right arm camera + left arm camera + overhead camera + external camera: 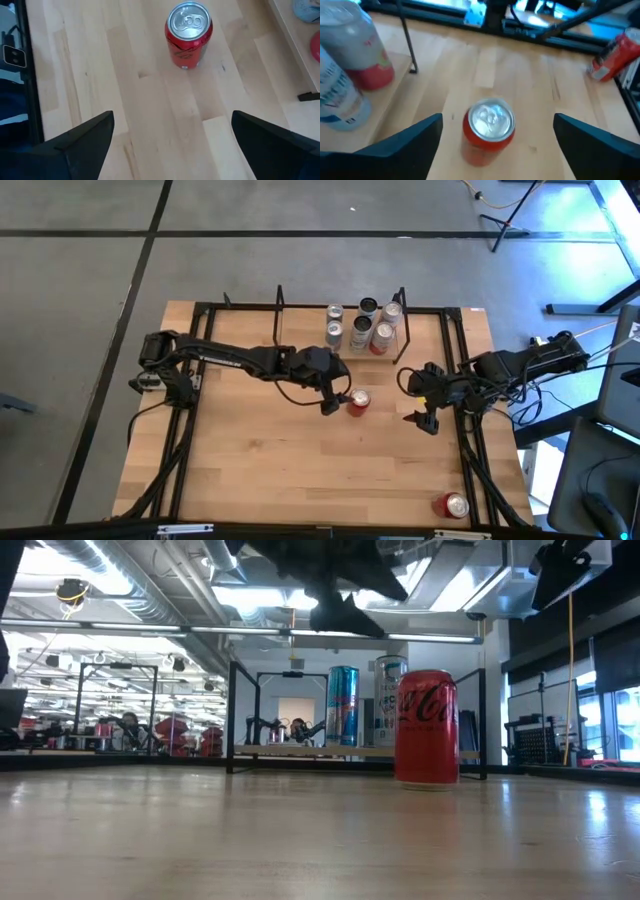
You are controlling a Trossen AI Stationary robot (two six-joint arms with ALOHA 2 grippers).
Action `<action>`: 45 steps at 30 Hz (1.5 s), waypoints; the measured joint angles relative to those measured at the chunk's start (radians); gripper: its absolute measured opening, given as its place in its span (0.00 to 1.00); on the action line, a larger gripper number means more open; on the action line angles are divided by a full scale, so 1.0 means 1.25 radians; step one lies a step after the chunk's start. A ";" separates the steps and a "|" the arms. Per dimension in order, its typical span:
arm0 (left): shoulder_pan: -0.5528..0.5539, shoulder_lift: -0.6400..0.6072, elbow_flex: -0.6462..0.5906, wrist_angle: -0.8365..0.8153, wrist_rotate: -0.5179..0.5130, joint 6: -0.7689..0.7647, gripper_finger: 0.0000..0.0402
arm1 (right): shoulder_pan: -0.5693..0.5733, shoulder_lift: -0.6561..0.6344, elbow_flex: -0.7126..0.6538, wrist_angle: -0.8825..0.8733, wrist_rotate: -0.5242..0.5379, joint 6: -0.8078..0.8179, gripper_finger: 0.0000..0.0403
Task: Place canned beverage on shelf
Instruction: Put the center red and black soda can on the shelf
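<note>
Near the table's middle, just before the shelf [300,310], the left gripper [343,402] hangs released over an upright red can [359,402], while the right gripper [418,398] waits open nearby.

Coca-Cola script on red can [427,728]

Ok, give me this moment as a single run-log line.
left gripper: open above red can | right gripper: open, waiting | shelf: six cans | spare can: near table corner
</note>
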 joint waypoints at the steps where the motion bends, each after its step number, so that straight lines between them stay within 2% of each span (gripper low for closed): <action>1: -0.002 -0.002 0.001 0.002 -0.005 -0.005 0.93 | 0.000 0.001 0.000 -0.001 0.000 0.000 0.97; 4: -0.010 -0.003 0.001 0.022 -0.008 -0.028 0.94 | 0.000 0.000 0.000 0.000 0.000 0.003 0.97; 8: -0.025 0.026 0.004 0.078 -0.016 -0.001 0.94 | 0.000 0.000 0.000 0.013 0.000 0.003 0.97; 13: 0.000 0.098 0.001 0.125 0.060 0.002 0.94 | 0.000 0.001 0.000 0.016 0.003 0.003 0.97; 17: 0.015 0.149 0.001 0.170 0.069 0.018 0.94 | 0.000 0.001 0.000 0.017 0.015 0.003 0.97; 23: 0.027 0.192 0.002 0.215 0.133 0.015 0.94 | 0.000 0.001 0.000 0.014 -0.002 0.005 0.97; 36: 0.007 0.218 0.002 0.200 0.038 0.016 0.93 | 0.000 0.001 0.000 0.013 0.018 0.015 0.97; 40: 0.007 0.218 0.002 0.187 0.005 -0.021 0.86 | 0.000 0.001 0.000 0.013 0.020 0.009 0.97; 45: 0.004 0.217 0.002 0.177 -0.026 -0.053 0.71 | 0.000 0.001 0.000 0.013 0.020 -0.003 0.97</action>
